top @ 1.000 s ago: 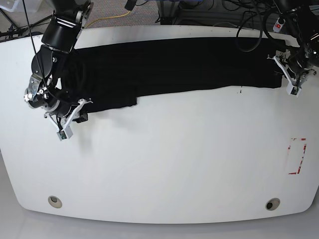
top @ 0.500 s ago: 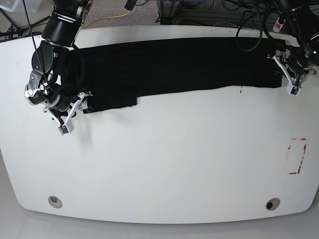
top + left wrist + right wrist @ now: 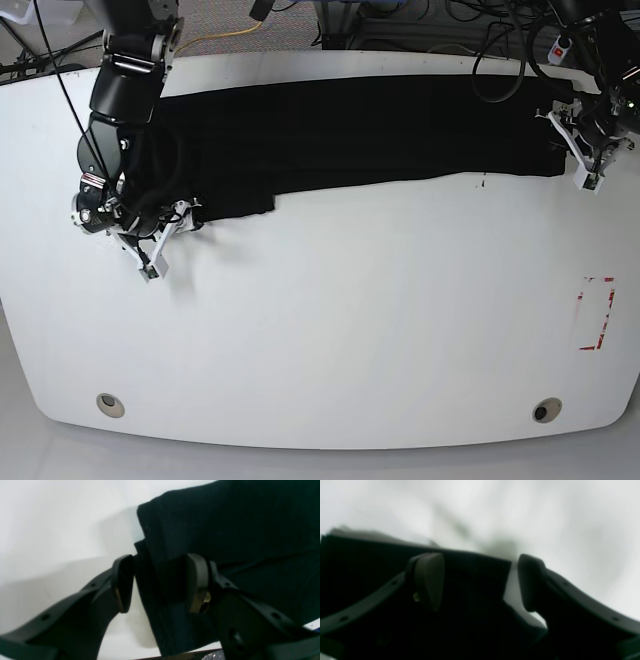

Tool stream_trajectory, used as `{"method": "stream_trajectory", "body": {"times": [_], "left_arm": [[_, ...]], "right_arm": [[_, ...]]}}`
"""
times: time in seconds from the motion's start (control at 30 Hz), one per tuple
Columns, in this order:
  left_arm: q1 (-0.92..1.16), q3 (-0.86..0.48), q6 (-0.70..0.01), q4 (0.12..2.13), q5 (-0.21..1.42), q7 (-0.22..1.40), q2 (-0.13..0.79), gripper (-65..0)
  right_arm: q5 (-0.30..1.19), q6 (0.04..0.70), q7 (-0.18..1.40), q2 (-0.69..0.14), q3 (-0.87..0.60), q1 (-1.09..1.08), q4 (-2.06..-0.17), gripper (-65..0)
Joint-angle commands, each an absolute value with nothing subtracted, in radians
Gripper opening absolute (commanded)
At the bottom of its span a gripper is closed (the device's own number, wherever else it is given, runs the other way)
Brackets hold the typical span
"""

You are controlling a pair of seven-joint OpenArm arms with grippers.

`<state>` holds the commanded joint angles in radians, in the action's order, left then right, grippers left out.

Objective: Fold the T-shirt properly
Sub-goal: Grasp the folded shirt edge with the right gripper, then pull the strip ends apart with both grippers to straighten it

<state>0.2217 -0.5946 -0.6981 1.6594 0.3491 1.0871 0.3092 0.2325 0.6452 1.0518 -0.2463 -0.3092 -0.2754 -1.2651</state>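
Observation:
The black T-shirt [image 3: 350, 130] lies flat on the white table [image 3: 330, 320] as a long folded band across the back, with a flap hanging lower at its left end. No graphic shows. My right gripper [image 3: 168, 238] is open at that left flap. In the right wrist view the right gripper [image 3: 480, 582] straddles the shirt's edge [image 3: 370, 562], with table showing beside one finger. My left gripper [image 3: 588, 165] is at the band's right end. In the left wrist view the left gripper [image 3: 159, 582] stands open around the shirt's corner [image 3: 237, 517].
A red-marked rectangle [image 3: 597, 313] is on the table at the right. Two round holes [image 3: 111, 404] [image 3: 546, 410] sit near the front edge. Cables and stands [image 3: 430, 25] crowd the space behind the table's back edge.
My right gripper has moved right along the shirt's left flap, now closer to it. The left gripper and the shirt have not visibly moved.

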Motion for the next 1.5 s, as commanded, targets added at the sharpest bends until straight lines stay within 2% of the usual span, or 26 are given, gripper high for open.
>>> {"method": "stream_trajectory", "body": {"times": [0.07,0.13,0.17,0.33,0.47,0.77,1.03,1.37,1.5], "left_arm": [[0.222,-0.595,-0.698,1.659,0.349,1.087,0.309,-36.3],[0.222,-0.595,-0.698,1.659,0.349,1.087,0.309,-36.3],[0.222,-0.595,-0.698,1.659,0.349,1.087,0.309,-36.3],[0.217,-0.595,-0.698,1.659,0.349,1.087,0.309,-36.3],[0.217,-0.595,-0.698,1.659,0.349,1.087,0.309,-36.3],[0.219,-0.595,-0.698,1.659,0.349,1.087,0.312,-36.3],[0.219,-0.593,-0.698,1.659,0.349,1.087,0.312,-36.3],[0.219,-0.55,-0.698,1.659,0.349,1.086,0.314,-36.3],[0.217,-0.549,-0.698,1.659,0.349,1.086,0.314,-36.3]], "right_arm": [[0.234,0.645,1.052,-0.246,-0.309,-0.266,-1.265,-22.2],[0.24,0.645,1.049,-0.245,-0.309,-0.257,-1.265,-27.9],[0.242,0.645,1.049,-0.243,-0.309,-0.257,-1.265,-32.3],[0.232,0.645,1.049,-0.216,-0.309,-0.257,-1.293,-64.4],[0.242,0.645,1.058,-0.211,-0.311,-0.237,-1.365,-65.0],[0.243,0.645,1.239,-0.17,-0.366,-0.127,-1.753,-65.0],[0.243,0.653,1.251,-0.168,-0.374,0.033,-1.931,-65.0],[0.232,0.653,1.211,-0.177,-0.47,0.093,-1.891,-65.0],[0.243,0.653,1.193,-0.232,-0.489,0.093,-1.796,-63.7]]}}
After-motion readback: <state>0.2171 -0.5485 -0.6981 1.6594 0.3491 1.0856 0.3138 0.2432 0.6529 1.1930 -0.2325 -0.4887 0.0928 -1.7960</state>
